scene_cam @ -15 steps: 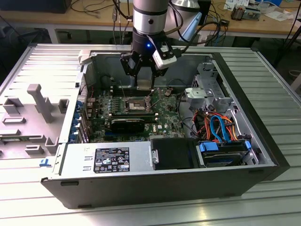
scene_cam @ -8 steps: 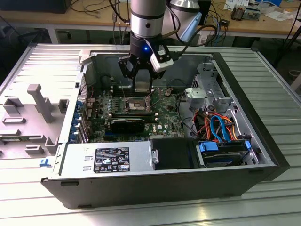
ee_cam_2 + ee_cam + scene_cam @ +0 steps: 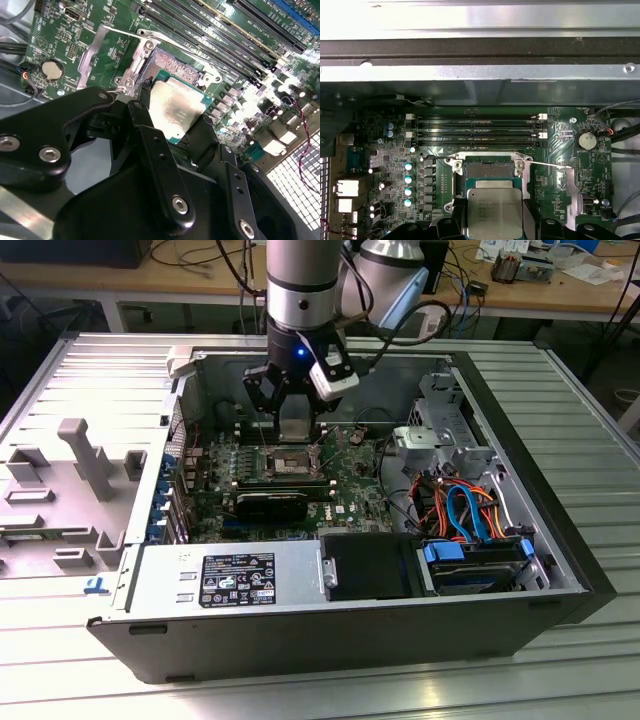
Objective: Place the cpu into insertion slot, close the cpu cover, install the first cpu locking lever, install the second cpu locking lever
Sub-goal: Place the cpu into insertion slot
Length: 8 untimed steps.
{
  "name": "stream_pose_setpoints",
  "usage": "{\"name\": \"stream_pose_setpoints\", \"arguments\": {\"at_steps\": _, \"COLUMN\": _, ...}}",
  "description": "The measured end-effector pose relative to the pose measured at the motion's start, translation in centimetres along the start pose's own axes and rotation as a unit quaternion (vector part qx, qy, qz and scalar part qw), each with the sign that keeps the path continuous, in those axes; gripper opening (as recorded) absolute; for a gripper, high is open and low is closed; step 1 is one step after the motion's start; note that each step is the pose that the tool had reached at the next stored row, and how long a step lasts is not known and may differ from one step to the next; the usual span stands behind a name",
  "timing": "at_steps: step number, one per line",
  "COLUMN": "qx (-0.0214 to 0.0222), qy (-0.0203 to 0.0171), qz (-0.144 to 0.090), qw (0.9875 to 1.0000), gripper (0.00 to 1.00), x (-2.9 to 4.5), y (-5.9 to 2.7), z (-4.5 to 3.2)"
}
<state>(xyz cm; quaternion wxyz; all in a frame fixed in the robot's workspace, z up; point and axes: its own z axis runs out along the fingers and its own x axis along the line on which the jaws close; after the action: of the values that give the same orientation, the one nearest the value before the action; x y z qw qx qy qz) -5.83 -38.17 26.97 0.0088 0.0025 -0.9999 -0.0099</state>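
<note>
Right now the cpu (image 3: 494,212) is clamped between the fingers of my gripper (image 3: 494,221), silver top up. It hangs over the insertion slot (image 3: 487,170), whose dark centre lies bare. The cpu cover (image 3: 91,55) stands swung open beside the socket. Around them spreads the green motherboard (image 3: 390,150), inside the open computer case (image 3: 560,540).
</note>
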Motion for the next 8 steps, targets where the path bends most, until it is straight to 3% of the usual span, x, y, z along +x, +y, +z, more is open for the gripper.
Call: {"name": "stream_pose_setpoints", "arguments": {"at_steps": 8, "qx": 0.0000, "qy": 0.0000, "qz": 0.000, "qw": 1.0000, "gripper": 0.54, "x": 0.02, "y": 0.02, "z": 0.28}}
